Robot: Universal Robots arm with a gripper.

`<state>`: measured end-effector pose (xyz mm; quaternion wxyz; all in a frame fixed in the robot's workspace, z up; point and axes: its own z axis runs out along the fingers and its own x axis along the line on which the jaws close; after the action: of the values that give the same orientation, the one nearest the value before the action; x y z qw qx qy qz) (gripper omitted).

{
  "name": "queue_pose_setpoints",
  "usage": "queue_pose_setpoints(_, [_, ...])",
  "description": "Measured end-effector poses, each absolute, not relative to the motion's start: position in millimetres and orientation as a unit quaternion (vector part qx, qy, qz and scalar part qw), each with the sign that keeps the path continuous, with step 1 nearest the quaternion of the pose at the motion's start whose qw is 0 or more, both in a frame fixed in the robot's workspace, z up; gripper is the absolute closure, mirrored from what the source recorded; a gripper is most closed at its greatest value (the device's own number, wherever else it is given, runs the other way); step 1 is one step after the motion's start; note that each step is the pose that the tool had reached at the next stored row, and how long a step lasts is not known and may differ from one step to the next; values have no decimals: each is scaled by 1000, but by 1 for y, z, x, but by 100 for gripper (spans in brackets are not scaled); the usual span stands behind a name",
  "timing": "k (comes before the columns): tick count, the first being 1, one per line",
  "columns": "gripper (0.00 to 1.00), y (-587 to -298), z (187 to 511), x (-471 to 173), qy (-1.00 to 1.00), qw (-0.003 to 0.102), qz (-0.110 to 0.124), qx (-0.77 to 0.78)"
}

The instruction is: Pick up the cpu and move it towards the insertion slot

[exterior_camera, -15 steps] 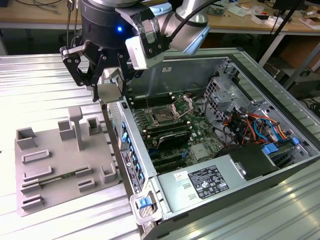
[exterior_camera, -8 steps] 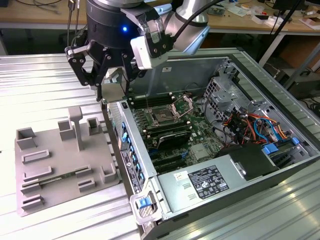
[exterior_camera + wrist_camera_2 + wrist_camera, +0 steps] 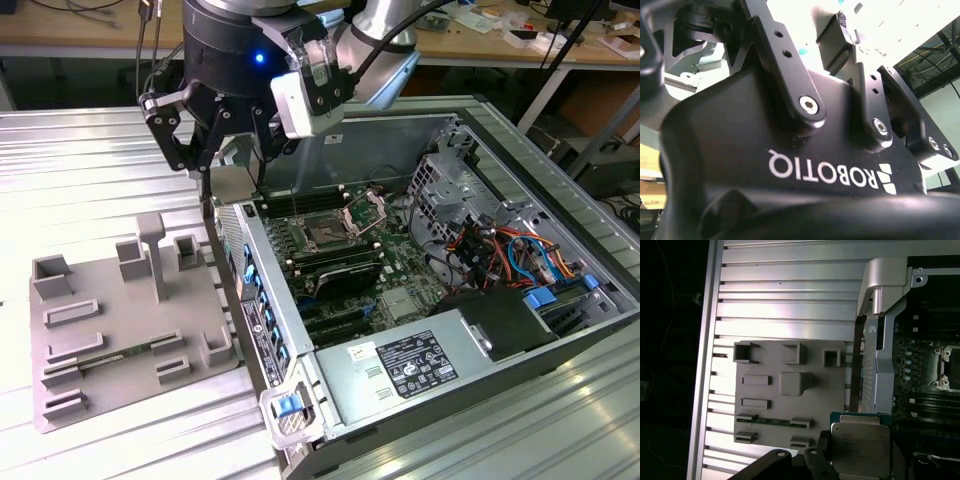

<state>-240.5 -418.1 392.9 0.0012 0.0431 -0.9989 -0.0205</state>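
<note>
Already the claw (image 3: 228, 165) is clamped on the cpu (image 3: 860, 450), held above the case edge between the fixture (image 3: 120, 320) and the slot (image 3: 326, 236); light, stiff, slick-topped and probably fragile underneath, so it's best gripped by its side edges.

Under me runs a ribbed metal table (image 3: 90, 160), its grooved slats filling the left of the exterior view. A grey plastic fixture (image 3: 125, 335) lies flat on it at lower left, and an open computer case (image 3: 470, 300) sits just beside it, filling the right.
</note>
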Motion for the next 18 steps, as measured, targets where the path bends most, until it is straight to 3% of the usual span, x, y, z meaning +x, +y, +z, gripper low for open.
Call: queue_pose_setpoints(18, [45, -418, 393, -224, -999, 1, -21, 43])
